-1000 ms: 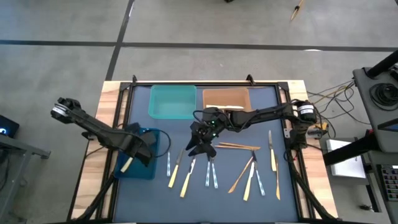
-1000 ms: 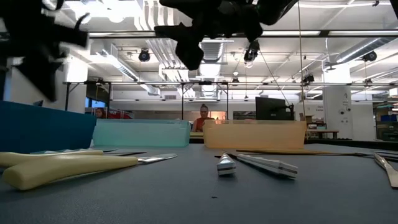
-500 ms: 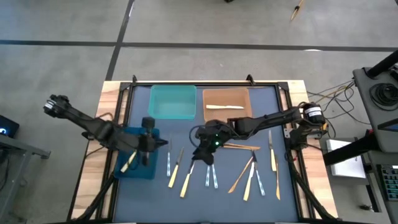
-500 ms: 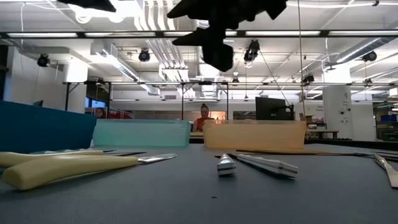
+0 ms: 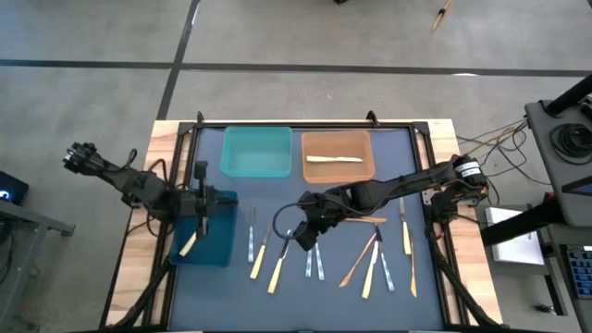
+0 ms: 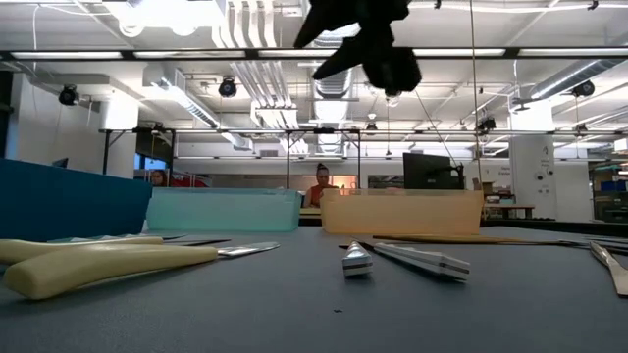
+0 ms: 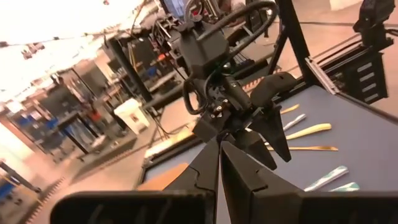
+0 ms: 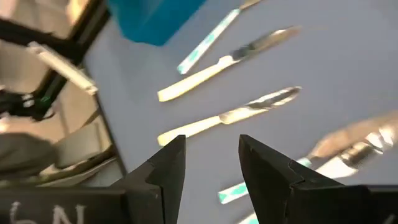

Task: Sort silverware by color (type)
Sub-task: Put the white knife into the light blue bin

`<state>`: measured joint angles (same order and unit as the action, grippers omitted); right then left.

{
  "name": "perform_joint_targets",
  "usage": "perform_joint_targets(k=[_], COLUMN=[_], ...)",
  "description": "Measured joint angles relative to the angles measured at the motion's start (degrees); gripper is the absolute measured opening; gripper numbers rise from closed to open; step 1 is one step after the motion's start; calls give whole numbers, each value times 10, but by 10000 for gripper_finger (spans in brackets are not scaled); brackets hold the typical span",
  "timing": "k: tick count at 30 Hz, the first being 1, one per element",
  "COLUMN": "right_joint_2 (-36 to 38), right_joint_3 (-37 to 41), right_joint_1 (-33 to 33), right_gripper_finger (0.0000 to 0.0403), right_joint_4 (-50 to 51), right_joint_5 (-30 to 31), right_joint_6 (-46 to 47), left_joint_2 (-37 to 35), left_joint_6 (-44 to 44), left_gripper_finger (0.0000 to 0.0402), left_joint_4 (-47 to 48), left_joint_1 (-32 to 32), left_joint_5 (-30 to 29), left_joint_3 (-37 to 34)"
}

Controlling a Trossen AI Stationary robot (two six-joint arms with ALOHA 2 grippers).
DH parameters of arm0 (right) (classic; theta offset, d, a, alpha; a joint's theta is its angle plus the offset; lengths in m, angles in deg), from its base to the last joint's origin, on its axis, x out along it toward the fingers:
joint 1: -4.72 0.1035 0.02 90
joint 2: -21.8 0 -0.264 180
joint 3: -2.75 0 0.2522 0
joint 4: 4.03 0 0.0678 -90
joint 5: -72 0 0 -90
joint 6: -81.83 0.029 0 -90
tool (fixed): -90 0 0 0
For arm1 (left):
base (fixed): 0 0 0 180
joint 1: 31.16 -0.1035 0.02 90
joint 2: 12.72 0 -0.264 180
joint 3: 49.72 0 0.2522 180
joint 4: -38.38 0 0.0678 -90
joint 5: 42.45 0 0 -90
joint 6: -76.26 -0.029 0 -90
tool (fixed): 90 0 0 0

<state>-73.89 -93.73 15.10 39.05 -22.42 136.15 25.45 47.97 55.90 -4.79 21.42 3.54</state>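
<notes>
Several pieces of silverware lie flat on the dark mat [image 5: 222, 305]: pale yellow knives [image 5: 260, 259], silvery pieces [image 5: 314, 265] and orange-tan ones [image 5: 356, 218]. My right gripper [image 5: 299, 240] hovers open above the yellow knives [image 8: 230, 114], fingers slanting down with nothing between them. My left gripper [image 5: 202, 188] is shut and empty, pointing level above the dark blue bin [image 5: 215, 248], which holds one pale yellow piece [image 5: 188, 244]. In the left wrist view the shut fingers [image 7: 219, 163] face the right arm.
A teal bin [image 5: 256, 151] and an orange bin [image 5: 361, 168] stand at the far side of the mat; a pale yellow piece [image 5: 335, 158] lies in the orange one. A black frame [image 5: 190, 139] borders the mat. In the low view a person [image 6: 321, 184] shows far behind the table.
My left gripper has risen out of the blue bin and tipped from pointing down to level. My right gripper has moved toward the table's near edge, over the loose silverware, rolling and tipping downward. The silverware has stayed where it lay.
</notes>
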Motion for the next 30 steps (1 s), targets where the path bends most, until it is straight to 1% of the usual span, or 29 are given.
perform_joint_targets(k=[2, 6, 9, 11, 14, 18, 23, 30], right_joint_2=[0, 0, 0, -6, -23, -52, -82, -125], right_joint_3=[-11, -19, -16, -15, -15, -14, -14, -14], right_joint_1=[4, 8, 12, 17, 25, 32, 37, 37], right_gripper_finger=[140, 139, 140, 139, 138, 139, 138, 139], right_joint_4=[35, 72, 87, 88, 89, 102, 121, 139], right_joint_5=[15, 20, 20, 21, 20, 13, 2, -19], right_joint_6=[21, 73, 108, 120, 143, 180, 222, 242], left_joint_2=[-2, -3, 2, 4, 8, 14, 15, 15], left_joint_6=[-27, -96, -143, -156, -153, -127, -128, -128], left_gripper_finger=[0, 0, 0, 0, 0, 0, 0, 0], left_joint_4=[-8, -32, -60, -66, -62, -58, -58, -59], left_joint_1=[-1, -4, -4, -4, -4, -4, -4, -4], left_joint_5=[0, 0, 2, 2, 2, -2, -4, -16], left_joint_3=[0, 0, 0, 0, 0, -7, -15, -17])
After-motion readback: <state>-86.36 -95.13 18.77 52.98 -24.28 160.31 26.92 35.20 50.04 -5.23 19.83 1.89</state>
